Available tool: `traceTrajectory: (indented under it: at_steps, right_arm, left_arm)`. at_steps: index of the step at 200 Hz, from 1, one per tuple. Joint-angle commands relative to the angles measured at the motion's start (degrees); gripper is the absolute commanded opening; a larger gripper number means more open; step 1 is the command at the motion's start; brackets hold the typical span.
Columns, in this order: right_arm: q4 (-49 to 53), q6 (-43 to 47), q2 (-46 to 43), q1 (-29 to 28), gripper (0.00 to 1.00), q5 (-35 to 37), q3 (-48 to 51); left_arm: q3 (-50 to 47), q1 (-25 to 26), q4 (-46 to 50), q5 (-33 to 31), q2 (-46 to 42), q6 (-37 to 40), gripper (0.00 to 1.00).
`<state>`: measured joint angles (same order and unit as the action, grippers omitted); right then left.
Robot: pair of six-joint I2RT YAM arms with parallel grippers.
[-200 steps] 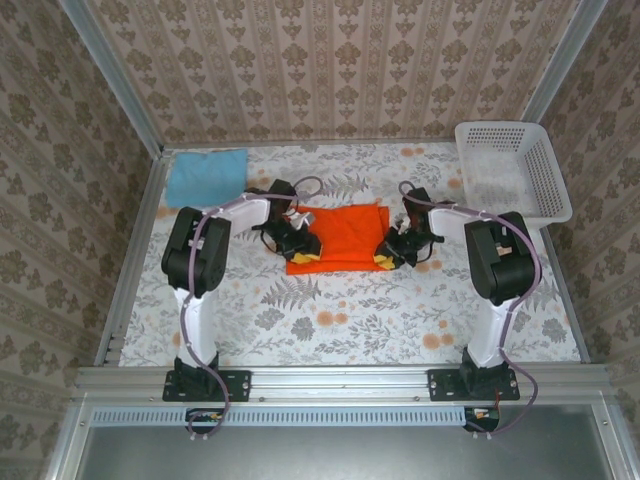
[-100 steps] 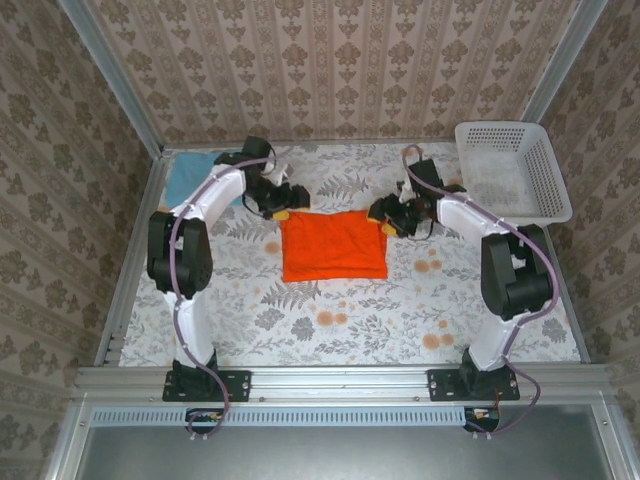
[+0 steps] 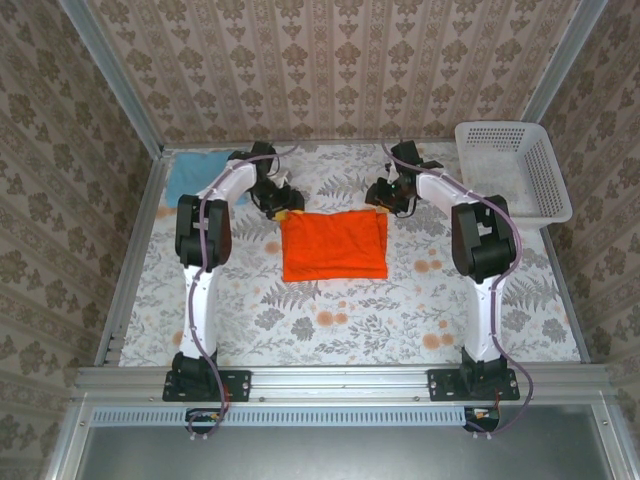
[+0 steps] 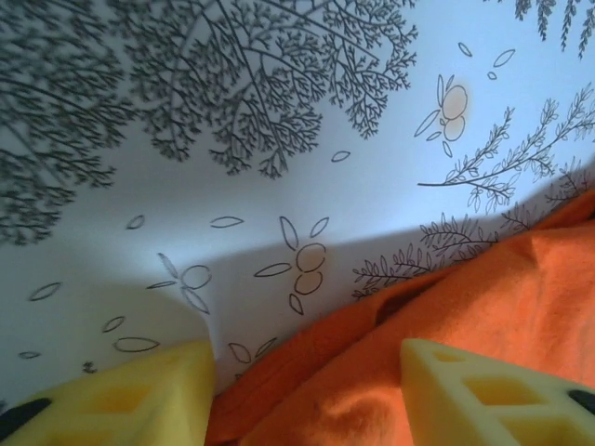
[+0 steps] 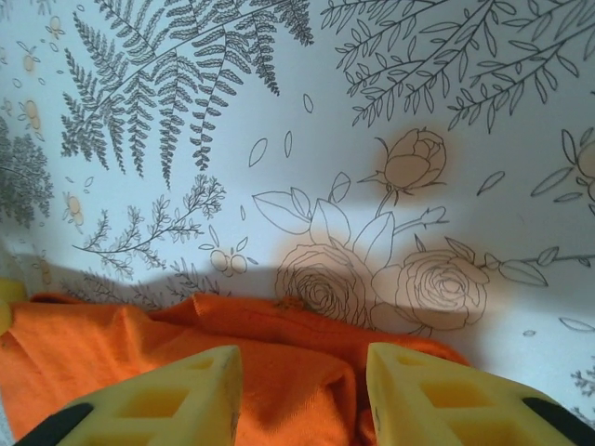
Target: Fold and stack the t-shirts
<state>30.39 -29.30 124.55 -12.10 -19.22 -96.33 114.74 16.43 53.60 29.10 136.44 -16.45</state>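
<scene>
Two end effectors, both mine, hang over the far edge of the orange shirt [image 3: 334,246] — the left end effector [image 4: 305,360] at its far-left corner, the right end effector [image 5: 302,360] at its far-right corner. Both are spread and pinch nothing, though the hem lies right between the fingertips of each. The shirt sits as a neat rectangle mid-worktop [image 3: 420,320]. The blue shirt [image 3: 200,180] lies folded in the far-left corner, well apart, so stacking is not yet done. My worry is the hem: if a fingertip snags it as I pull away, the fold drags open. Carrying the orange one across by two corners could, I judge, let its middle sag and unfold.
</scene>
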Motion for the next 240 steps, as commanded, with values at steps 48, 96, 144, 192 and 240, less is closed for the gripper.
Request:
traceTrajectory:
  at_steps: [48, 96, 144, 192, 240]
  right_arm:
    - [3.28, 2.23, 0.86, 0.08, 0.00, 1.55, -1.37]
    - [0.72, 1.29, -1.64, 2.02, 0.00, 2.04, 3.93]
    - [-0.77, -0.08, -0.06, 3.13, 0.00, 2.26, 3.27]
    - [-0.23, -3.72, -4.59, 3.79, 0.27, 2.61, 4.34]
    - [-3.70, -4.88, -13.55, 1.13, 0.36, -0.86, 12.89]
  left_arm:
    - [-1.92, -1.46, -0.71, -1.61, -1.52, 1.42, 0.01]
    - [-5.81, -2.44, -6.50, -7.98, -4.08, 0.19, 0.00]
    - [-0.72, -2.25, -2.48, -10.37, -0.30, 0.23, 0.11]
    - [-0.09, -2.26, -0.96, -12.43, -5.05, -1.32, 0.55]
    - [-5.75, 1.78, -3.76, -3.10, -13.93, -1.49, 0.55]
